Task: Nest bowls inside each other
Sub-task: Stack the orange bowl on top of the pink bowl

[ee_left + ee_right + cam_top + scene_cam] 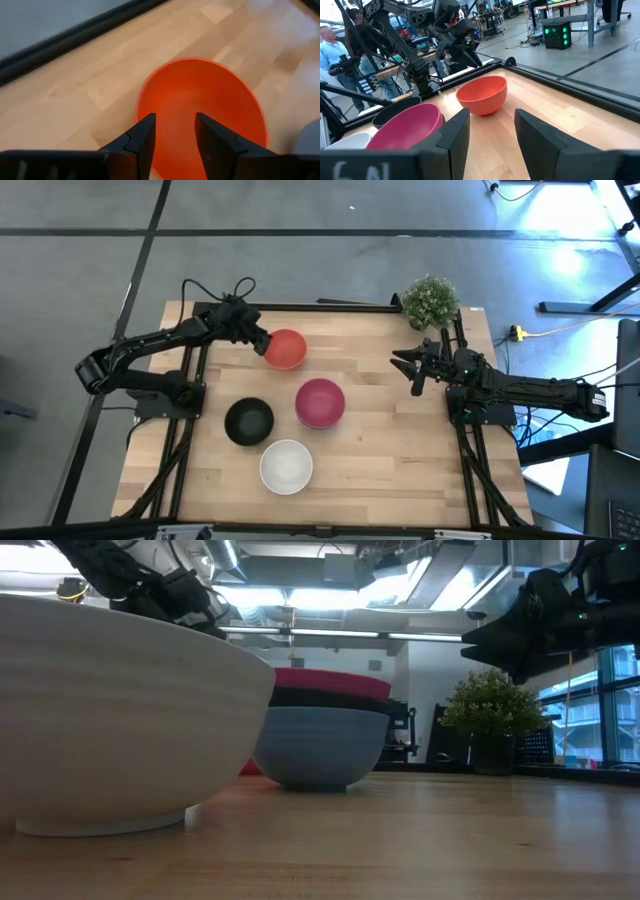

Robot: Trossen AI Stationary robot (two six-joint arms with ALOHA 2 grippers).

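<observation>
Red plastic bowl [286, 349] sits at 11 o'clock from the table [400, 460] centre, upright. Left gripper [259, 341] hovers over it with narrow fingers; right gripper [415, 370] waits open at 3 o'clock. I judge it light, stiff and slippery; the rim is best. No readable writing.
</observation>
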